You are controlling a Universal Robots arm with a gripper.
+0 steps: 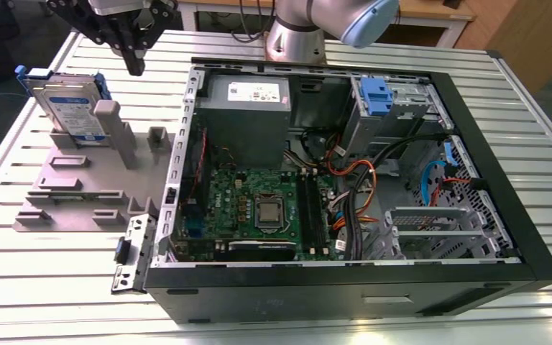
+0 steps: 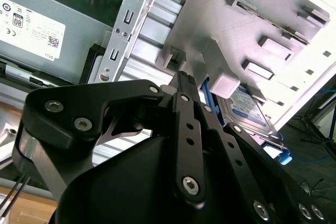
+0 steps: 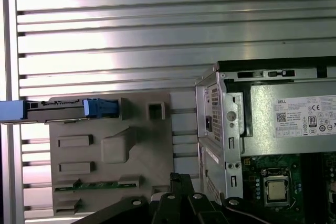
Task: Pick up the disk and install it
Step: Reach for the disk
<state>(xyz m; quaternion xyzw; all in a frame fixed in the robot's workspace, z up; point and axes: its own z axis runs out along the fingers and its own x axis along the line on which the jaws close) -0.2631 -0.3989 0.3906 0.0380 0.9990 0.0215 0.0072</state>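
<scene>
Silver disk (image 1: 68,108), white-and-blue label, print not legible, framed by a blue bracket (image 1: 32,73) — stands on edge in a grey fixture (image 1: 65,194), long axis upward, slightly tilted, label facing the exterior view. Open computer case (image 1: 506,215) sits just beside the fixture on the exterior view's right, on a slatted metal counter (image 1: 535,108). Hand (image 1: 135,68) hangs above the fixture, apart from the disk — fingers drawn together, holding nothing.

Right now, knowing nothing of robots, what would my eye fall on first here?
The open computer case with its green board laid bare, in the middle of the slatted table. At the exterior view's left, the disk stands on edge in a grey holder, and the black end effector hangs just above, apart from it.
</scene>
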